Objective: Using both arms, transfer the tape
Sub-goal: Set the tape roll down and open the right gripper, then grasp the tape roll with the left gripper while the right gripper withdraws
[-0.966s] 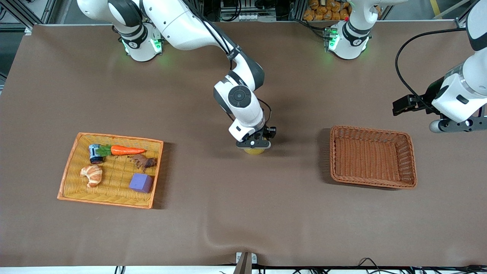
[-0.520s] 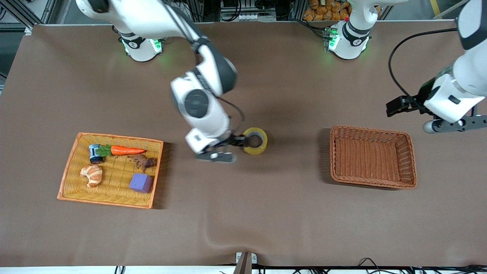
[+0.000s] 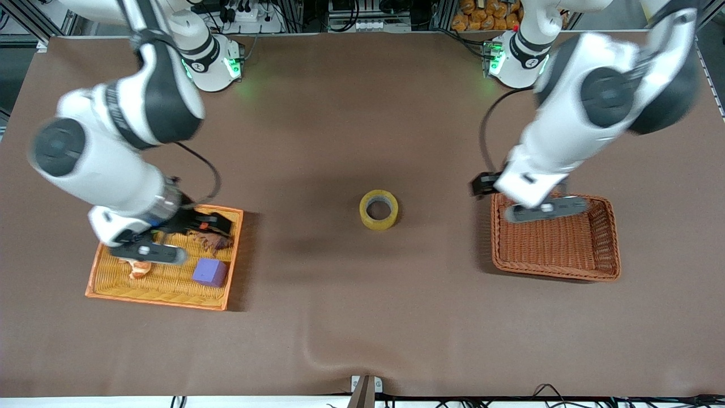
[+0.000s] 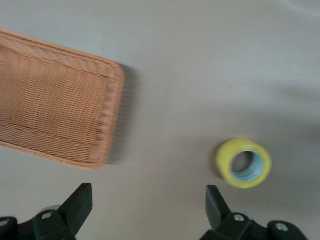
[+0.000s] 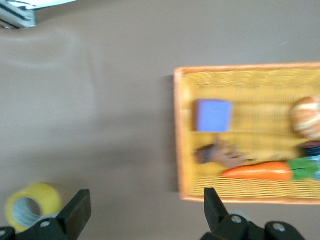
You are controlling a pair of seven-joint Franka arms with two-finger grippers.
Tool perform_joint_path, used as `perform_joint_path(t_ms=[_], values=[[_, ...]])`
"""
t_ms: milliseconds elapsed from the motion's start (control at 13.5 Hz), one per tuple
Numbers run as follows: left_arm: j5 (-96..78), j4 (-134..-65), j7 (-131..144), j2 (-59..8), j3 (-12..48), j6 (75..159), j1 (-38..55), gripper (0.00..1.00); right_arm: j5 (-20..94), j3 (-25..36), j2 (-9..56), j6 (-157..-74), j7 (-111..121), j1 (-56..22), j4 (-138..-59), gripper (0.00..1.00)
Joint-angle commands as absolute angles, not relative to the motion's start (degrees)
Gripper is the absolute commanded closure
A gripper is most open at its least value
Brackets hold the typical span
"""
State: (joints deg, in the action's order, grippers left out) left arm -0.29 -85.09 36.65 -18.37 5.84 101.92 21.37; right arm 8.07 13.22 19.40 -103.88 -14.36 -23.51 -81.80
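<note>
I note the right gripper (image 3: 195, 225) has withdrawn, open, over the yellow tray (image 3: 102, 283), leaving the tape (image 3: 379, 209) flat midway for the open left gripper (image 3: 512, 199) over the brown basket (image 3: 614, 238).

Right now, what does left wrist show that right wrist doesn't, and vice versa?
Only the left wrist view shows the empty brown wicker basket and the open left gripper.

Only the right wrist view shows the yellow tray holding the purple cube, carrot, a brown toy and a croissant, plus the open right gripper.

Both show the tape lying flat on the brown table, held by neither gripper.
</note>
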Motion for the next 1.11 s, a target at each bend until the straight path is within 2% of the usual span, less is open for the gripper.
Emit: perform_joint_path(t_ms=[0,223,446,594,743,891,1040], values=[[-0.53,-84.37,45.24,-23.01,5.19,105.72,27.23,0.0,6.68,12.13,7.14,-104.77,-2.77,-17.25,-94.73,0.0],[-1.32,-84.64,46.93,-29.34,6.67,112.21,30.57,0.0,5.37,12.3,4.14,-101.52,3.24,-10.39,-95.1,0.0],[-0.44,-85.34,50.98,-33.48,6.68,115.39,34.01,0.0,2.2,12.3,3.16,-100.29,5.54,-7.48,-96.06,0.0],[-0.44,-88.92,50.98,-34.62,6.68,120.2,34.37,0.0,2.11,12.3,3.16,-100.02,5.1,-6.33,-96.5,0.0],[-0.35,-94.54,50.89,-34.72,6.68,128.46,34.37,0.0,2.02,12.3,2.46,-98.36,5.62,-6.15,-96.5,0.0],[-0.35,-96.5,50.8,-34.8,6.68,130.6,34.36,0.0,2.02,12.13,2.29,-97.47,6.06,-6.24,-96.5,0.0],[-0.35,-96.42,50.8,-35.42,6.77,130.61,34.37,0.06,1.93,12.3,2.02,-97.56,11.21,-6.07,-96.07,0.0]])
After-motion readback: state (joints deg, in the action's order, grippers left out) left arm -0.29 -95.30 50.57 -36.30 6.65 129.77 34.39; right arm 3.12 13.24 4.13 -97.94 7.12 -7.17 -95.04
